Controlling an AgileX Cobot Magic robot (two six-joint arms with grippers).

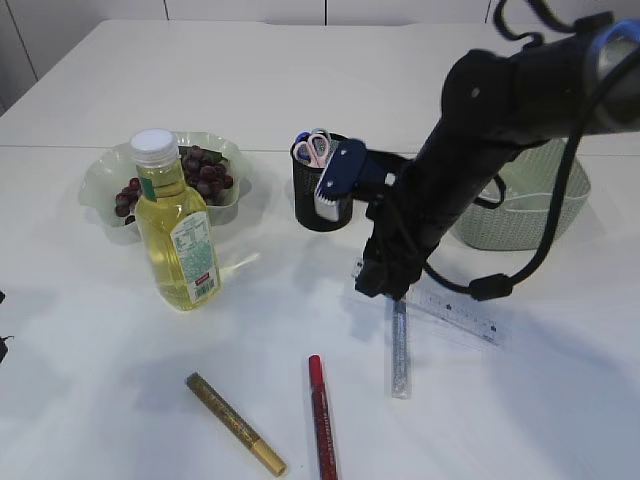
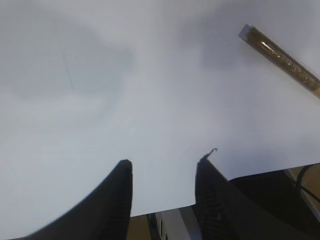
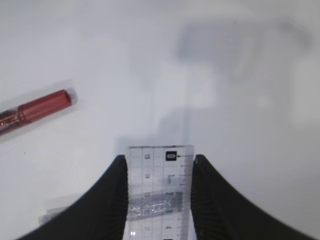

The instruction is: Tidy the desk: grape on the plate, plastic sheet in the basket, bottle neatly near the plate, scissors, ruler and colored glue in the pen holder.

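My right gripper (image 3: 158,159) is shut on the clear ruler (image 3: 160,190), its fingers pressing both long edges of one end. In the exterior view that gripper (image 1: 385,285) is low over the table, and the ruler (image 1: 455,312) runs out to its right. A silver glue stick (image 1: 400,350) lies just under it. The red (image 1: 322,415) and gold (image 1: 235,424) glue sticks lie near the front. Grapes (image 1: 200,172) sit on the plate (image 1: 100,185), with the bottle (image 1: 178,235) upright beside it. Scissors (image 1: 315,148) stand in the pen holder (image 1: 318,205). My left gripper (image 2: 162,162) is open and empty. The plastic sheet is out of view.
The green basket (image 1: 530,215) stands at the right behind my right arm. In the left wrist view the gold glue stick (image 2: 282,60) lies at the upper right, and the table's front edge runs just under the fingers.
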